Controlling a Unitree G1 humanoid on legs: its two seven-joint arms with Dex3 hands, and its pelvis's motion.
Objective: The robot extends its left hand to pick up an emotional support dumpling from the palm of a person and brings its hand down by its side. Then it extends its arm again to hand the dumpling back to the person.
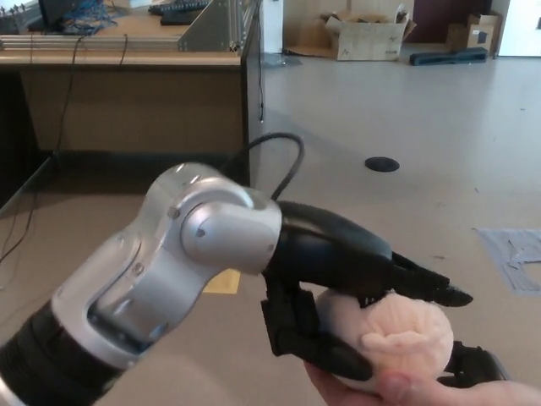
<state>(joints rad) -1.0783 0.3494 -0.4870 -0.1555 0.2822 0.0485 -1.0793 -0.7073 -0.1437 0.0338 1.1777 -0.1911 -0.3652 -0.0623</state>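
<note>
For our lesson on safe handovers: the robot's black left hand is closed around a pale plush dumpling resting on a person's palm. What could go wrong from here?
1. The left hand has thick fingers lying close to the person's hand, so it might pinch them.
2. The soft, round, pale pink plush dumpling may squash and slip free when lifted.
3. The robot's own arm hides part of the grasp, so a poor hold could go unnoticed.

Left hand [355, 292] clasping dumpling [397, 338], resting on person's palm [423, 391]
</note>
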